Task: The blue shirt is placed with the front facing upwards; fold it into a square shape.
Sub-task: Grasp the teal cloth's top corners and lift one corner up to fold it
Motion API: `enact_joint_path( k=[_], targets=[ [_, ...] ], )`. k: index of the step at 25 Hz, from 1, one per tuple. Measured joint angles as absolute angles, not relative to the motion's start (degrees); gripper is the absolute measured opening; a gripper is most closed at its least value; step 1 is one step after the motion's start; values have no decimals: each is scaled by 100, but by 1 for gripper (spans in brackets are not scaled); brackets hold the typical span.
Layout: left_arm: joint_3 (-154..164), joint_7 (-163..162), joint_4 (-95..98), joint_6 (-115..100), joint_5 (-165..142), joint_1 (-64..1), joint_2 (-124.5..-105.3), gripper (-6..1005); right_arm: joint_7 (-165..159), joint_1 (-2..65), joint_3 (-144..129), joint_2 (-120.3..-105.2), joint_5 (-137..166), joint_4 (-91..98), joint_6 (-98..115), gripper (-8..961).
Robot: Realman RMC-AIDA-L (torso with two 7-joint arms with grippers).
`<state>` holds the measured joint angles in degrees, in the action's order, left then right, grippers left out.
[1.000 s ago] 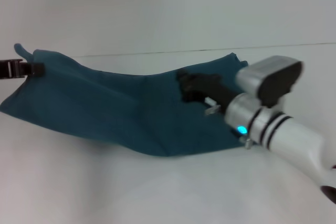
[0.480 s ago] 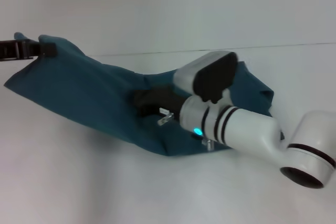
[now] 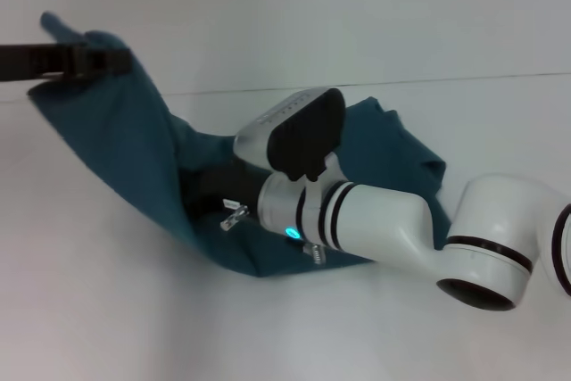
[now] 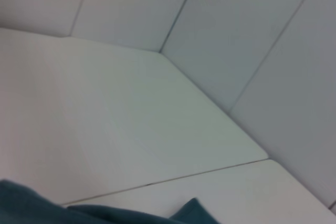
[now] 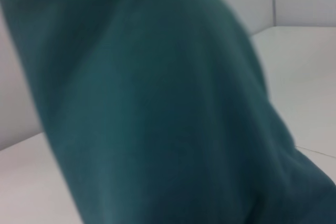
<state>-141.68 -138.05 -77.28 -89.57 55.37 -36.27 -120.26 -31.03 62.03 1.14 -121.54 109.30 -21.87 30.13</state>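
the counter (image 3: 116,310) is a plain white sheet running back to a pale wall (image 3: 294,15), with a thin dark seam across the counter. the left wrist view adds what the head view lacks: the wall is made of large panels split by narrow lines.

at the far left of the head view the left claw (image 3: 103,60) reaches in level and high above the counter, its dark fingers closed on a top corner of the blue shirt (image 3: 134,158). the shirt hangs from that pinch as a slanted sheet, dropping down and rightward to a bunched heap lying on the counter at the middle. no lettering shows on the cloth.

the right claw (image 3: 207,186) pushes into the heap from the right, its black fingers sunk in the folds, so i cannot tell whether they are apart or together. the white right arm (image 3: 384,229) crosses over the shirt's right half.

the right wrist view is filled with draped blue cloth close up.
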Motion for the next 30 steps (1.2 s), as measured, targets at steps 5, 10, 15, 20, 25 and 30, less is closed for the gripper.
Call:
enact_joint_path(
  k=[5,10,15,20,25,30],
  targets=[
    [-14040,-13803,-7705,-8935,5538,-3789,-12099,45,-3067,6047,492,-12147,11254,-2273,3003,-1],
    [-14043,-13801,-7729,-8927,5538,-3768,-12100,44,-3052,5037,1258,-12041,11280,-2281,3707,-1],
    [-14053,-13804,-7772,-8957,5548,-3767,-12098,43,-3066,4453,1723,-12024,11286,-2174,3980,-1],
    [-14051,-13821,-7834,-8988,5710,-3759,-12062,42,-3049,4819,1713,-12096,11406,-2207,3572,0],
    [-14053,-13822,-7948,-9025,5842,-3759,-12041,42,-3058,5257,1704,-12121,11449,-2362,3132,-1],
    [-14038,-13822,-7994,-9034,5852,-3803,-12049,48,-3083,5597,1639,-12121,11452,-2576,2818,-1]
  ],
)
